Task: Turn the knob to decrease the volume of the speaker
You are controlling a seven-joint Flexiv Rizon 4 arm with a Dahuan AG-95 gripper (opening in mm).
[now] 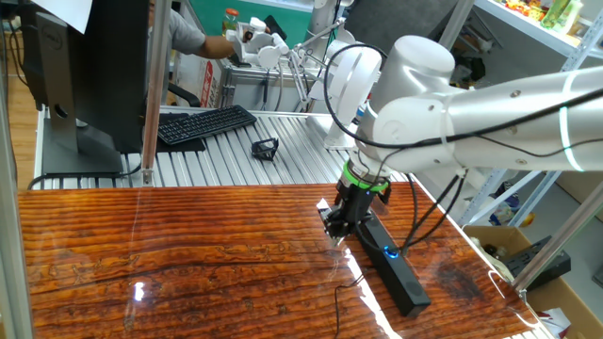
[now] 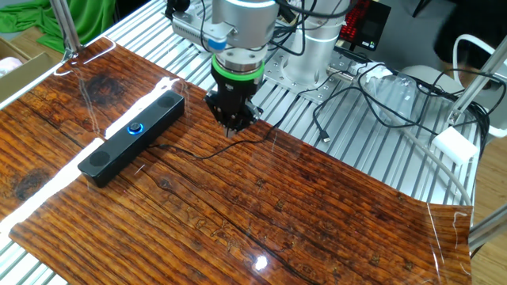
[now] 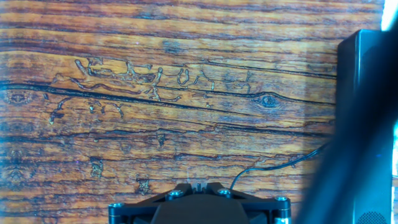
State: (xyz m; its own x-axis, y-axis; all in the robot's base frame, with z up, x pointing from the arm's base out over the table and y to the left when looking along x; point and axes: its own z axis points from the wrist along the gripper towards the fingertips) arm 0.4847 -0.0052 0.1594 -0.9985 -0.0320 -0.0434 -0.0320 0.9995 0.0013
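The speaker (image 2: 133,136) lies flat on the wood-grain table (image 2: 238,214), a long black bar set at a slant. The knob (image 2: 136,127) sits on the speaker's top face about halfway along, ringed in blue light; in one fixed view it shows as a small blue spot (image 1: 390,251) on the bar (image 1: 391,264).

A thin black cable (image 2: 198,152) leaves the speaker's side and trails across the table, passing under the hand. In the hand view the same cable (image 3: 273,165) curls from the speaker's edge (image 3: 364,112) toward the bottom of the frame.

The hand (image 2: 232,127) hangs just beside the speaker's far end, pointing straight down, clear of the bar and not over the knob. Its fingers are pressed together with nothing between them. Nothing lies between the hand and the knob but bare speaker top, table and the thin cable.

Beyond the speaker, past the table's far edge, runs a ribbed metal surface (image 1: 236,155). On it lie a black keyboard (image 1: 203,123) and a small black clip-like object (image 1: 266,148), both well apart from the speaker. A monitor (image 1: 80,75) stands farther off. On the other side, loose cables (image 2: 348,103) and a white power block (image 2: 453,145) lie on the metal slats.
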